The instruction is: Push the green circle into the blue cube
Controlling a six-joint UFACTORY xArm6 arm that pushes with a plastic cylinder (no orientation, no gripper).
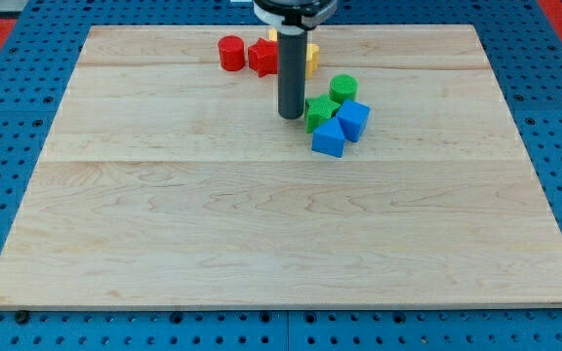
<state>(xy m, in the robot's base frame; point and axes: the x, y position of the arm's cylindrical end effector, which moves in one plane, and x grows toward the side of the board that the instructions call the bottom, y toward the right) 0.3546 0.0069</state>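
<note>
Near the top middle of the wooden board [261, 224], my tip [291, 117] rests on the surface just left of the green star-shaped block [318, 112], close to touching it. My tool is a plain rod, with no jaws to part or close. Up and to the right of that green star sits the green circle [343, 88], and just right of the star, below the circle, lies the blue cube [353, 120]. A second blue block [328, 139] sits below the star. Up and left of the star are a red cylinder [230, 53] and a red star [261, 57], with a yellow block [310, 57] partly hidden behind the rod.
</note>
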